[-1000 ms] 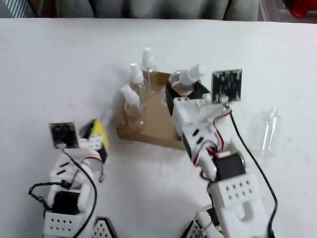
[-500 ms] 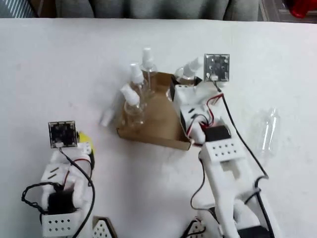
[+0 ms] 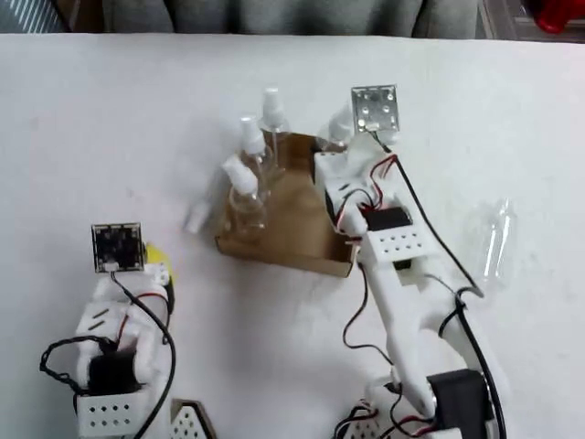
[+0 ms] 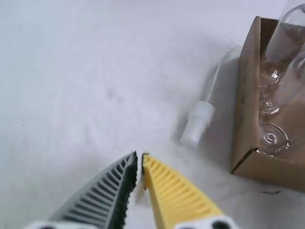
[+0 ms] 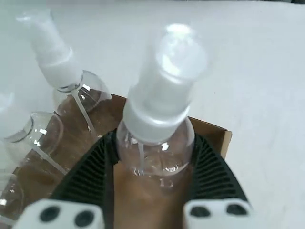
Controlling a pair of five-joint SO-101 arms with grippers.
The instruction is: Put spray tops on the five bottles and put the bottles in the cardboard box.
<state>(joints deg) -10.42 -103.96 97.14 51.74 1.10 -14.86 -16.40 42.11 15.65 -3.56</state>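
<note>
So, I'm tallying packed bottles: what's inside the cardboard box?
Three topped bottles stand inside the cardboard box along one wall. The right gripper holds a fourth bottle at the far corner; the arm covers the floor beneath it.

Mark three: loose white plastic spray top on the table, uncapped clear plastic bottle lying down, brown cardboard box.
Loose white plastic spray top [image 4: 197, 125]: left wrist view, white cap body.
Uncapped clear plastic bottle [image 3: 496, 245]: high view, mid-body.
Brown cardboard box [image 3: 292, 219]: high view, bare floor.
</note>
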